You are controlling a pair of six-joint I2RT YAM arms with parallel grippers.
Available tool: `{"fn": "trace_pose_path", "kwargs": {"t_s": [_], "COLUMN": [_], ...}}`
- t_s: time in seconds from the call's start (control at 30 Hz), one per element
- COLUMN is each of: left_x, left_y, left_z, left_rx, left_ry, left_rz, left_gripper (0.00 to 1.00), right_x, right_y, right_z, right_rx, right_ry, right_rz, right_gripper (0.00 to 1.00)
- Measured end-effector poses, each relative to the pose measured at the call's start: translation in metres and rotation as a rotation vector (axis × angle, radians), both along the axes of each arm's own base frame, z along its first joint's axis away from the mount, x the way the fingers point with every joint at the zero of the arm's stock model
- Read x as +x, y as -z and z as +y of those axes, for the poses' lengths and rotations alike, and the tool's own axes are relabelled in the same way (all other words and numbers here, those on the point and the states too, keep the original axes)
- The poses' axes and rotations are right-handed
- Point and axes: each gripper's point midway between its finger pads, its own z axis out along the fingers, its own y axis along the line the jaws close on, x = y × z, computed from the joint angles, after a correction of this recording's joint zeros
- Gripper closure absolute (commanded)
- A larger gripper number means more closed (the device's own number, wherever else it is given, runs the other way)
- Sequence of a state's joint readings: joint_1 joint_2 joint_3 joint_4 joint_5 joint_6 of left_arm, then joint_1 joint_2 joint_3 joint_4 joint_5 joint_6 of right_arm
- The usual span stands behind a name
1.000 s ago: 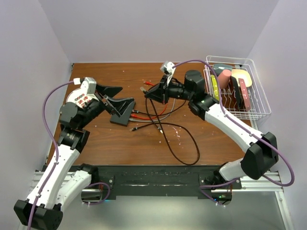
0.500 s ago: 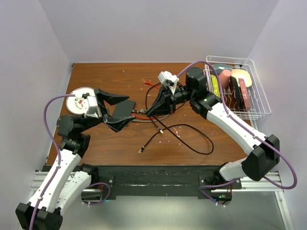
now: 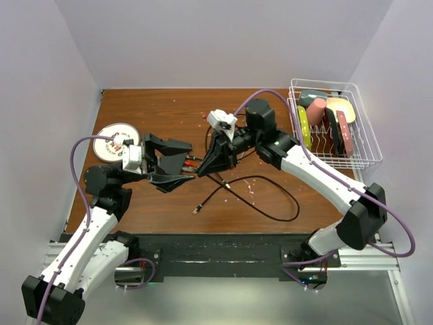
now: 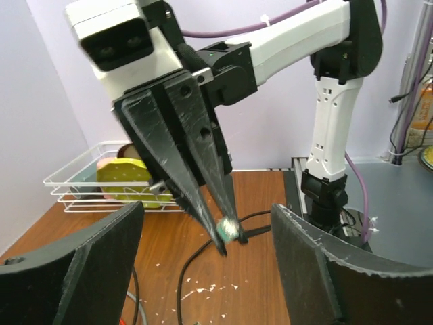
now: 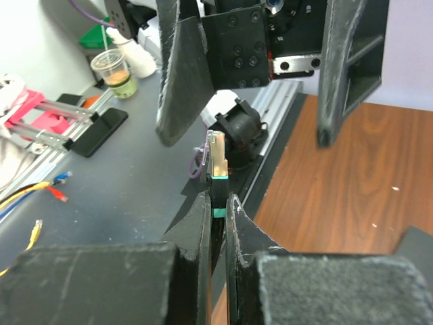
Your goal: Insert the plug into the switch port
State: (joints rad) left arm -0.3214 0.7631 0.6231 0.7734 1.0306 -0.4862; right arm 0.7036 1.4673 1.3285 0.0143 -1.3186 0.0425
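Observation:
My right gripper [image 3: 200,170] is shut on the plug [image 5: 216,159], a clear connector with a teal band on a black cable [image 3: 270,203]. The plug sticks out past the fingertips [image 5: 206,203]. My left gripper [image 3: 191,161] is wide open and holds nothing. In the left wrist view the plug [image 4: 229,230] hangs in the air between the left fingers [image 4: 81,271], touching neither. A flat black box [image 3: 174,162], the switch, shows under the left gripper with red cables [image 3: 194,162] at its edge. Its ports are hidden.
A white wire basket [image 3: 365,145] with coloured items stands at the back right and also shows in the left wrist view [image 4: 74,179]. A white round disc [image 3: 116,139] lies at the left. The black cable loops over the table's middle, with a loose end [image 3: 196,211].
My right gripper has moved left and toward me with the plug, dragging the cable. My left gripper has swung round to face it, so the plug now sits between the left fingers.

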Motion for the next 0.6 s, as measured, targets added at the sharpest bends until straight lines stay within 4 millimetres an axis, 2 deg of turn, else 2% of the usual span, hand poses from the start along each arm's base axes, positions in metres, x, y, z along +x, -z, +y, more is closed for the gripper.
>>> {"fn": "trace_pose_path", "kwargs": {"t_s": [0.13,0.17,0.33,0.43,0.47,0.5,0.53,0.57,0.6], "left_x": [0.001,0.001,-0.002,-0.003,-0.004,-0.004,-0.004,-0.004,-0.004], "left_y": [0.005,0.006,0.009,0.009,0.009,0.009,0.008,0.009,0.009], "left_z": [-0.002,-0.002,-0.005,-0.005,-0.005,-0.005,-0.005,-0.005,-0.005], "left_rx": [0.014,0.018,0.032,0.033,0.033,0.033,0.033,0.033,0.035], "left_ry": [0.013,0.016,0.041,0.044,0.045,0.045,0.046,0.047,0.049], "left_rz": [0.008,0.010,0.006,0.005,0.003,0.004,0.004,0.003,0.001], "left_gripper": [0.45,0.52,0.53,0.59,0.70,0.77,0.94,1.00,1.00], "right_x": [0.000,0.000,0.002,0.003,0.003,0.003,0.003,0.003,0.004], "right_y": [0.009,0.010,0.006,0.003,0.002,0.002,0.002,0.002,0.002], "right_z": [0.012,0.013,0.017,0.018,0.018,0.018,0.018,0.018,0.018], "right_rx": [-0.021,-0.024,-0.018,-0.011,-0.011,-0.012,-0.013,-0.014,-0.014], "right_ry": [-0.009,-0.011,-0.008,-0.007,-0.007,-0.006,-0.005,-0.003,0.004], "right_rz": [0.020,0.023,0.017,0.012,0.013,0.015,0.018,0.019,0.019], "right_gripper": [1.00,1.00,1.00,1.00,1.00,1.00,1.00,1.00,1.00]}}
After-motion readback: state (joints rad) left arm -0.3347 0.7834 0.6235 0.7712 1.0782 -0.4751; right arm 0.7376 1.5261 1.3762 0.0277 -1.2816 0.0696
